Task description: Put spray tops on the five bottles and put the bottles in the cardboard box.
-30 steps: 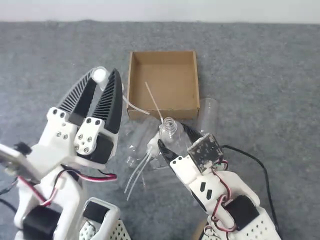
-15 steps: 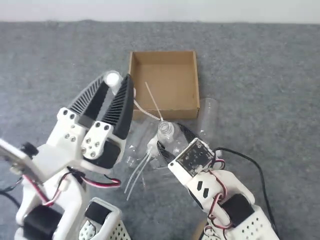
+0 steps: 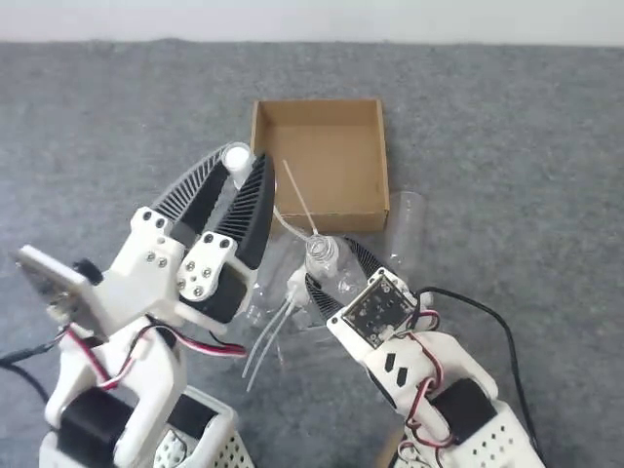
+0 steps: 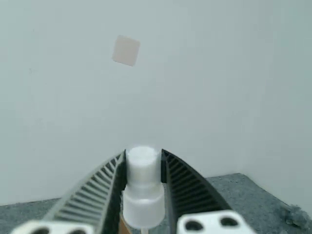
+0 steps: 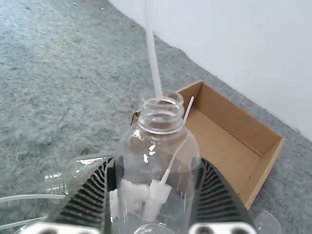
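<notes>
My left gripper (image 3: 237, 172) is raised over the table, shut on a white spray top (image 4: 143, 187) whose thin tube (image 3: 290, 227) hangs down toward the right. My right gripper (image 3: 331, 261) is shut on a clear open-necked bottle (image 5: 157, 161), held upright in front of the cardboard box (image 3: 261, 125). In the right wrist view the tube (image 5: 153, 68) comes down from above and its end sits at the bottle's mouth (image 5: 159, 105). The box (image 5: 265, 141) lies open behind. Loose spray tops (image 3: 292, 287) and clear bottles (image 3: 265, 283) lie on the grey cloth between the arms.
Another clear bottle (image 3: 407, 226) lies to the right of the box. A bottle on its side (image 5: 68, 175) rests beside my right gripper. A loose tube (image 3: 297, 200) leans over the box's front wall. Grey cloth (image 3: 526, 146) covers the table.
My left gripper has carried the spray top to the right, bringing its tube to the bottle's mouth. The right gripper shifted slightly left with the bottle.
</notes>
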Robot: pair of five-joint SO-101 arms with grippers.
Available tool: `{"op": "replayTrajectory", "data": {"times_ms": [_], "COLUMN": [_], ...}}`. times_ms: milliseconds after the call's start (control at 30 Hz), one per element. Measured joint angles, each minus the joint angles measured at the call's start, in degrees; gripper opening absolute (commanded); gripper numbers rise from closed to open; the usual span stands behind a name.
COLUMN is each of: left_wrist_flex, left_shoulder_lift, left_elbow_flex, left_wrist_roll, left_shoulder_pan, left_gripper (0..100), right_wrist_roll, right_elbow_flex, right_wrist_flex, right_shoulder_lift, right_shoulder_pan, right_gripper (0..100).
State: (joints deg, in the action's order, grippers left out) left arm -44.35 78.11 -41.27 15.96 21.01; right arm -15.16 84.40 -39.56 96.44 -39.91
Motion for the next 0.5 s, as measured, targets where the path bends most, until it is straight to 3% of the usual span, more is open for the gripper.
{"op": "replayTrajectory", "data": {"times_ms": [500], "left_wrist_flex": [0.0], "left_shoulder_lift": [0.0], "left_elbow_flex": [-3.9], "left_wrist_roll": [0.1], "left_shoulder_pan": [2.3], "left_gripper": [1], "right_wrist_roll": [0.0], "right_elbow_flex": [0.0], "right_wrist_flex": [0.0], "right_shoulder_lift": [0.0], "right_shoulder_pan": [-0.1], "right_gripper": [4.3]}}
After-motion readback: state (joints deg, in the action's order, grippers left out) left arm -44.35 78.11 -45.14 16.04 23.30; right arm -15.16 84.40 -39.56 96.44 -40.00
